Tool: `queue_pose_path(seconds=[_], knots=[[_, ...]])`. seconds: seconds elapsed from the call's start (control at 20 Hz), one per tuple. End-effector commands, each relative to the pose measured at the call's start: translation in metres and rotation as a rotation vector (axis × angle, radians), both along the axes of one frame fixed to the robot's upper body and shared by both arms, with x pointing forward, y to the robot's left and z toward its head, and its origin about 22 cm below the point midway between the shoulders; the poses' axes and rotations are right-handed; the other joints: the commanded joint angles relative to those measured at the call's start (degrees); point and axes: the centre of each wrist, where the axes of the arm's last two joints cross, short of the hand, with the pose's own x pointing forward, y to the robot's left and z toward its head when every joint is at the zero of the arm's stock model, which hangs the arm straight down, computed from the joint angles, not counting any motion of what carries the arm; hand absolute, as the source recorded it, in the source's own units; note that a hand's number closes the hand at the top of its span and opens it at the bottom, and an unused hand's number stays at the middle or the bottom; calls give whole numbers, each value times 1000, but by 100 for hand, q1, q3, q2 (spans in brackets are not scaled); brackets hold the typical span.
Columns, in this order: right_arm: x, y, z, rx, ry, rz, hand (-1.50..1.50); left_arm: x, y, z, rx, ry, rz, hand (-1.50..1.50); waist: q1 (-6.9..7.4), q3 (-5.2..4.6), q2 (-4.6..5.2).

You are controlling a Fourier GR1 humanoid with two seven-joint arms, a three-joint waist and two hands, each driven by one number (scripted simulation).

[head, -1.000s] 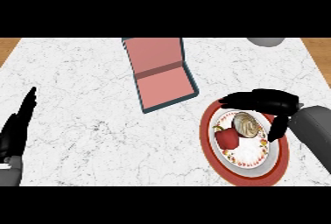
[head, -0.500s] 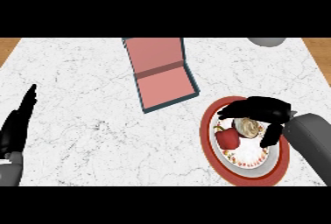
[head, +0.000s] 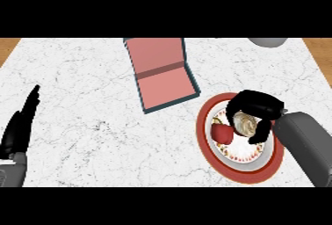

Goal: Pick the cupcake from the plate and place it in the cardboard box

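The right hand (head: 259,107) has its fingers (head: 262,132) curled round the cupcake (head: 245,123) on the plate (head: 214,151) near the surface's right edge. Lifting may nudge the red item (head: 222,133) beside it. The left hand (head: 19,125) rests open at the left edge.

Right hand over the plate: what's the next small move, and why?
Probably close the fingers on the cupcake and lift it straight up. The right hand already curls around it on the plate, and whether it grips is unclear. The cupcake sits on the plate beside a red item. The cardboard box lies open to the upper left, so carry it there next.
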Motion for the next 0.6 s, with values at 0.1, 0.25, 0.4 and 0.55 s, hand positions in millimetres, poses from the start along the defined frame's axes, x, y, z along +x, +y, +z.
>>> queue_pose_path(seconds=[0.1,0.25,0.4,0.55], knots=[[4,-9,22,108,-158,-77,150,-4,6,-4,-9,-12,-8,0,-43,21,-4],[-3,-28,1,1,-137,-586,150,-18,21,-8,10,22,52,0,-266,3,-121],[-19,-63,-18,-92,-105,-948,150,-23,27,-14,7,44,95,0,-680,-34,-206],[-16,-53,-7,-128,-208,-1128,150,-27,31,-11,5,48,95,0,-614,-36,-254]])
